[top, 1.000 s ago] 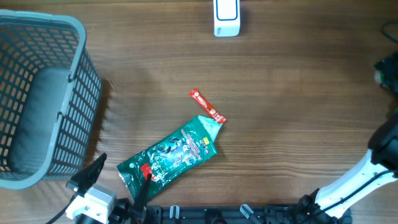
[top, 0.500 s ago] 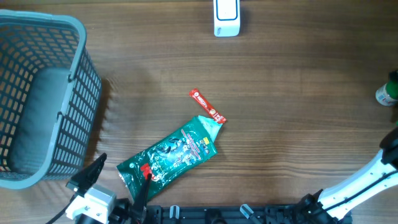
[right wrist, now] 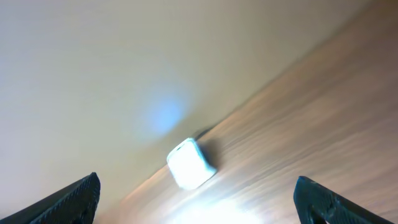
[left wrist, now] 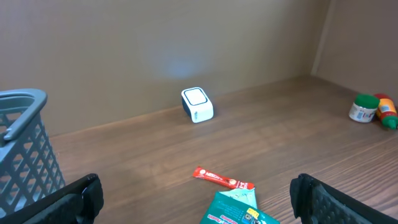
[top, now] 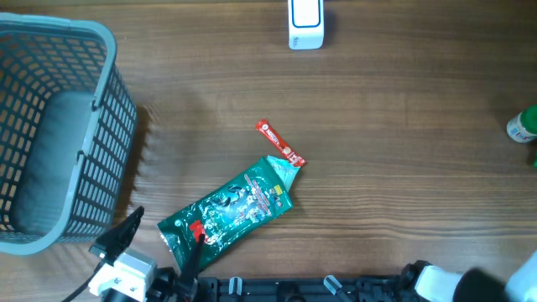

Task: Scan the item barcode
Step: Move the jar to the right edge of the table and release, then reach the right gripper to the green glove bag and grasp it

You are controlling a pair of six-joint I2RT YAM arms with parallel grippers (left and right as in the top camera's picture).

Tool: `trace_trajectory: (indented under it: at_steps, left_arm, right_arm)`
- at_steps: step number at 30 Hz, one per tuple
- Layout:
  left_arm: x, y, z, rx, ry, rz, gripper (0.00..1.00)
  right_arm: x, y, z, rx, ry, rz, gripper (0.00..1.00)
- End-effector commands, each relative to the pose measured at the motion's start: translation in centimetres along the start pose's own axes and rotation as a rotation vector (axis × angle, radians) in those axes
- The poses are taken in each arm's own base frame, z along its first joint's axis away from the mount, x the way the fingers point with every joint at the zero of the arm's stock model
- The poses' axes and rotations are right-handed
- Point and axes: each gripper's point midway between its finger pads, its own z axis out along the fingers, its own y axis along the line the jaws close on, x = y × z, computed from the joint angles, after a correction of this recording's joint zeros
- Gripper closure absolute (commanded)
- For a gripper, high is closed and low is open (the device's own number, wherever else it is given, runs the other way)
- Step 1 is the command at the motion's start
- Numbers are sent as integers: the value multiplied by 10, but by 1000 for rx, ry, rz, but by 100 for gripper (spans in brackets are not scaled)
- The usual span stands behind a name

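basket [top: 113,151]: grey mesh, left edge (standing upright) | table [top: 403,109]: brown wood grain

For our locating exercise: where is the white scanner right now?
Overhead, the scanner stands at the far edge of the table, near the middle, beyond the red sachet and apart from it.

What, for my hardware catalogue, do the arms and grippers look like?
The left gripper has black tapered fingers on a white body, with a thin cable. The right gripper has black ridged fingers; the right arm is a blurred white link with a black joint.
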Motion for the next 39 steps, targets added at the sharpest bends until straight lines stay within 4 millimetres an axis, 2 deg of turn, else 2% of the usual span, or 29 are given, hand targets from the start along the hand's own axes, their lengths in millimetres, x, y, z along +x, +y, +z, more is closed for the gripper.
trace_trajectory:
  at_steps: [1, 5, 10, 18, 24, 27, 29, 30, 35, 36, 39]
  left_arm:
    - [-1, -2, -1, 9, -8, -2, 0]
    - [-1, -2, -1, 9, -8, -3, 0]
    - [-1, -2, -1, 9, -8, -2, 0]
    - [-1, -2, -1, 9, -8, -2, 0]
    - [-1, -2, -1, 9, -8, -3, 0]
    - [-1, -2, -1, 9, -8, -2, 0]
    - [-1, -2, -1, 9, -8, -3, 0]
    - [-1, -2, -1, 9, -8, -2, 0]
    - [-1, -2, -1, 9, -8, -3, 0]
    - [-1, -2, -1, 9, -8, -2, 0]
    - [-1, -2, -1, 9, -8, -2, 0]
  right_arm:
    - [38, 60, -28, -142, 61, -78, 0]
    - [63, 72, -45, -111, 86, -101, 0]
    - [92, 59, -52, -37, 176, -84, 0]
    - [145, 13, -42, 126, 410, -27, 0]
    - [188, 4, -13, 75, 587, 37, 0]
    - [231, -1, 2, 97, 724, 90, 0]
    - [260, 3, 7, 75, 816, 85, 1]
    - [281, 6, 9, 53, 877, 69, 1]
    - [371, 20, 3, -15, 1094, -37, 2]
    - [383, 22, 1, -16, 1117, -44, 2]
    - [435, 24, -6, 5, 1184, -77, 2]
